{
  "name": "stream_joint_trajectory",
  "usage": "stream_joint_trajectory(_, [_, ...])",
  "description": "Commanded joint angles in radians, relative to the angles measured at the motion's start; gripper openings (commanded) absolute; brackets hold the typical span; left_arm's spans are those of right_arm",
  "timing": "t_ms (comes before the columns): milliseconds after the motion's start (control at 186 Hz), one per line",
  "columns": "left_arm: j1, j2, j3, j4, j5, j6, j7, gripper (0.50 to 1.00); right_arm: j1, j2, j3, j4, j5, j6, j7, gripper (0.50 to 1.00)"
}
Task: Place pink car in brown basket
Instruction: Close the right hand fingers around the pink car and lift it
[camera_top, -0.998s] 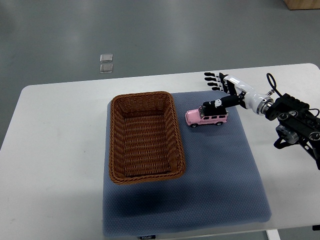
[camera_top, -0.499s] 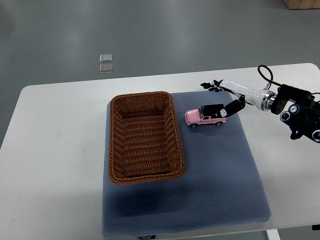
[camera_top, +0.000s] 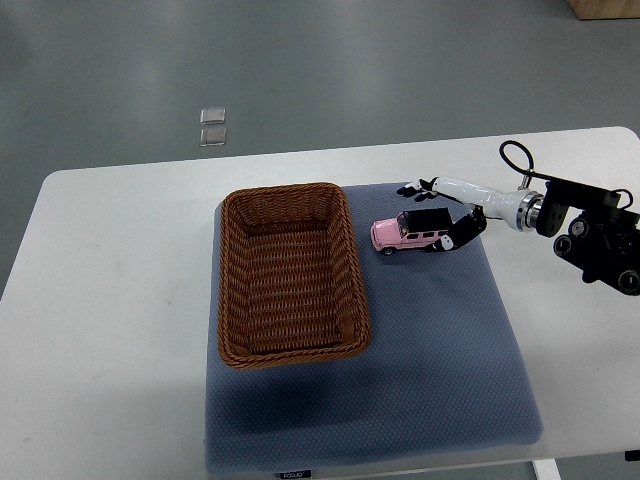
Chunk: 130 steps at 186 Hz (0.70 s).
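The right robot hand (camera_top: 436, 216) is at the rear of the pink car (camera_top: 411, 235), fingers still open; the car's long axis runs left-right, nose toward the brown basket (camera_top: 290, 275) just beside it; no left arm shows.

One camera looks steeply down on the white table (camera_top: 120, 300).

On my feed the right hand (camera_top: 440, 215) has a glossy white shell with black jointed fingers (camera_top: 412, 189). At its three o'clock I see a silver wrist ring (camera_top: 527, 208), then a black arm housing (camera_top: 598, 236) with round fittings and a looping black cable (camera_top: 516, 160).
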Motion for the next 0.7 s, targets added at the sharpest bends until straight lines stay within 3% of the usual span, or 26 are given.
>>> stream_joint_trajectory(0, [0.000,0.000,0.000,0.000,0.000,0.000,0.000,1.000,0.000,0.000,-0.035,-0.002,-0.002,-0.028,0.000,0.866])
stream_joint_trajectory(209, [-0.001,0.000,0.000,-0.002,0.000,0.000,0.000,1.000,-0.001,0.000,-0.044,-0.013,-0.005,-0.034,-0.022,0.829])
stream_joint_trajectory(311, [-0.001,0.000,0.000,0.000,0.000,0.000,0.000,1.000,-0.001,0.000,-0.042,-0.017,-0.008,-0.036,-0.025,0.770])
stream_joint_trajectory(343, [-0.003,0.000,0.000,0.000,0.000,0.000,0.000,1.000,0.000,0.000,-0.042,-0.017,-0.009,-0.036,-0.031,0.733])
stream_joint_trajectory(402, [-0.002,0.000,0.000,0.000,0.000,0.000,0.000,1.000,-0.001,0.000,-0.042,-0.017,-0.011,-0.040,-0.036,0.621])
stream_joint_trajectory(499, [-0.002,0.000,0.000,0.000,0.000,0.000,0.000,1.000,-0.001,0.002,-0.044,-0.017,-0.012,-0.062,-0.036,0.500])
stream_joint_trajectory(692, [-0.003,0.000,0.000,0.000,0.000,0.000,0.000,1.000,0.000,0.002,-0.039,-0.014,-0.011,-0.119,-0.036,0.500])
